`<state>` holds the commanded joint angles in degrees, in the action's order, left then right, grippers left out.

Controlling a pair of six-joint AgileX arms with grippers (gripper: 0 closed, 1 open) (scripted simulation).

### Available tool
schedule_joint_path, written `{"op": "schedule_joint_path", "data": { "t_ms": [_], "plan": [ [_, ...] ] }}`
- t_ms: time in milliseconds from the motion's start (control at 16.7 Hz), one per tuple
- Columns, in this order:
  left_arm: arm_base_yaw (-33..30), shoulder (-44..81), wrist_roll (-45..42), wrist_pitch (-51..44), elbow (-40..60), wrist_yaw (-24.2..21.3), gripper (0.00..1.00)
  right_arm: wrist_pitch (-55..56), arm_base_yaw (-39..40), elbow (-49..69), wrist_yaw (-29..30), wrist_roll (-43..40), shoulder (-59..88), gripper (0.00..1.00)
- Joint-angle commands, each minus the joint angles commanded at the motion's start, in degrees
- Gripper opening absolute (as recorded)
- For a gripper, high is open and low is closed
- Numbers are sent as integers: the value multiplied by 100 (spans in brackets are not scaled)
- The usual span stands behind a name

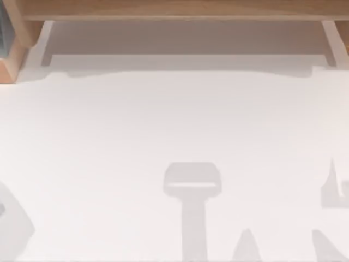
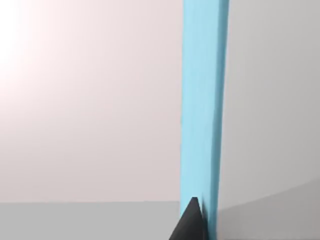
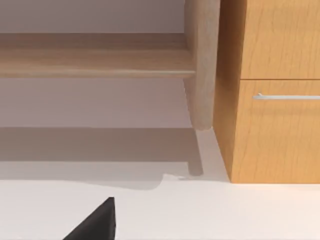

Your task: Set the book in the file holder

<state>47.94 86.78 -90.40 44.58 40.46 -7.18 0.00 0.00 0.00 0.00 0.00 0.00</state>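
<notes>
In the left wrist view a tall, thin, light blue slab (image 2: pixel 202 100) stands edge-on and runs out of the picture. It may be the book, but I cannot tell that from this edge. A black tip of my left gripper (image 2: pixel 190 222) lies right against its near end. A black tip of my right gripper (image 3: pixel 95 222) hangs over the white table (image 3: pixel 225 210), in front of a wooden shelf, with nothing near it. The file holder is out of view.
A wooden shelf (image 1: pixel 174 11) runs along the table's (image 1: pixel 174 120) far edge, with a wooden block (image 1: pixel 11 60) at the far left. A wooden drawer cabinet (image 3: pixel 280 90) with a metal handle stands beside a shelf post (image 3: pixel 201 65). Grey shadows fall on the near table.
</notes>
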Motion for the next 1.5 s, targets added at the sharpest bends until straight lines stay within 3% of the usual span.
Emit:
{"op": "schedule_joint_path", "data": {
  "t_ms": [360,720,1500],
  "plan": [
    [-20,45,-692,-70,-137,-933,0,0,0,0,0,0,0,100],
    [-237,130,-662,-602,11,-1643,0,0,0,0,0,0,0,100],
    [-618,919,-424,-1029,475,-1997,0,0,0,0,0,0,0,100]
  ]
}}
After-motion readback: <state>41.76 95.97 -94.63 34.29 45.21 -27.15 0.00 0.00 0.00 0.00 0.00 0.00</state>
